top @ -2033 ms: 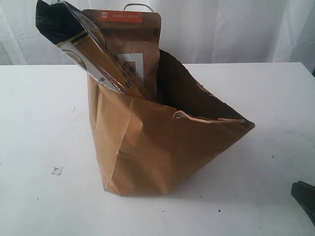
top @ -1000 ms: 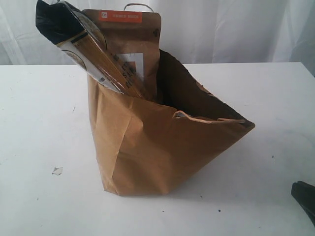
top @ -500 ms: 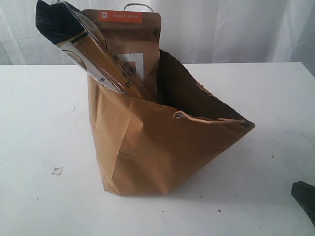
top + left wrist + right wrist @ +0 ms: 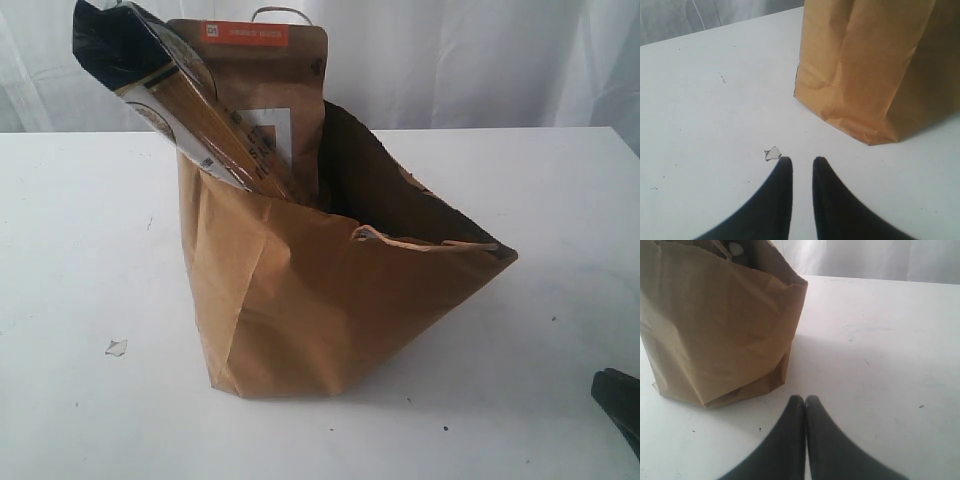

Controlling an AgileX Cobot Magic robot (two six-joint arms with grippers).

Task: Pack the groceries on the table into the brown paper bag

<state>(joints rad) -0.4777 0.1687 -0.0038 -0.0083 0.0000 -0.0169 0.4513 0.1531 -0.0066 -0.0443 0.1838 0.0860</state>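
The left tool (image 4: 802, 161) is held level, well above the white worktop (image 4: 70, 230). Its two dark fingers are parted by a narrow slit, with nothing between them. A small torn paper scrap (image 4: 117, 347) lies on the worktop well below and beyond the fingertips. In the exterior view it sits at about 8 o'clock from the brown paper bag (image 4: 320, 320), apart from it.

The bag stands on the worktop near the middle, creased, with its mouth open and its rim sagging toward 3 o'clock. The long dark-blue noodle packet (image 4: 150, 80) sticks out of the mouth on the 11 o'clock side, tilted toward 10 o'clock, with its lower end inside the bag. Behind it and partly covered by it, the brown windowed orange-labelled pouch (image 4: 275, 95) stands upright at 12 o'clock, its bottom inside the bag. A twisted paper handle (image 4: 280, 12) loops above the pouch's top edge.

At 4 o'clock from the bag, well apart, a dark part of the right arm (image 4: 618, 398) shows at the edge of the view. The right tool (image 4: 804, 400) is closed and empty, its fingertips pressed together, pointing forward past the bag's right side.
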